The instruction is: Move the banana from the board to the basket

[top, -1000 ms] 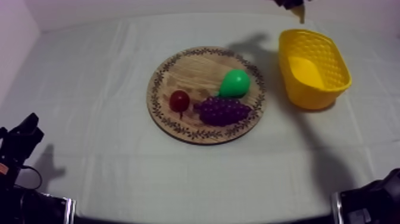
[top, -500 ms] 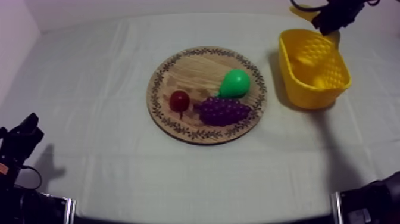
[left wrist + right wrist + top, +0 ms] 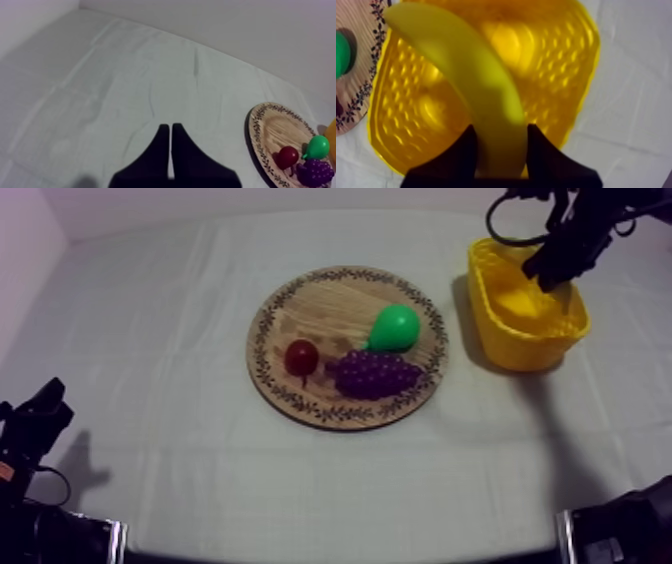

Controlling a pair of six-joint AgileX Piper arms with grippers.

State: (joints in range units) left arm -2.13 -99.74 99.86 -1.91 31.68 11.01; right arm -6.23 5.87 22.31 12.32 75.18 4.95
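Hanging over the yellow mesh basket (image 3: 512,348) at upper right, the right gripper (image 3: 498,132) grasped the curved yellow banana (image 3: 466,75) above its opening. The round wooden board (image 3: 320,300) at centre held a green pear (image 3: 395,328), purple grapes (image 3: 372,374) and a small red fruit (image 3: 301,356). The left gripper (image 3: 170,131), lower left, was clenched empty.

A green pear (image 3: 393,328), a bunch of purple grapes (image 3: 374,374) and a small red fruit (image 3: 301,357) lie close together near the middle of the desk (image 3: 180,308), which is under a grey-white cloth. From the grapes, the pear is at 1 o'clock and the small red fruit at 10 o'clock.
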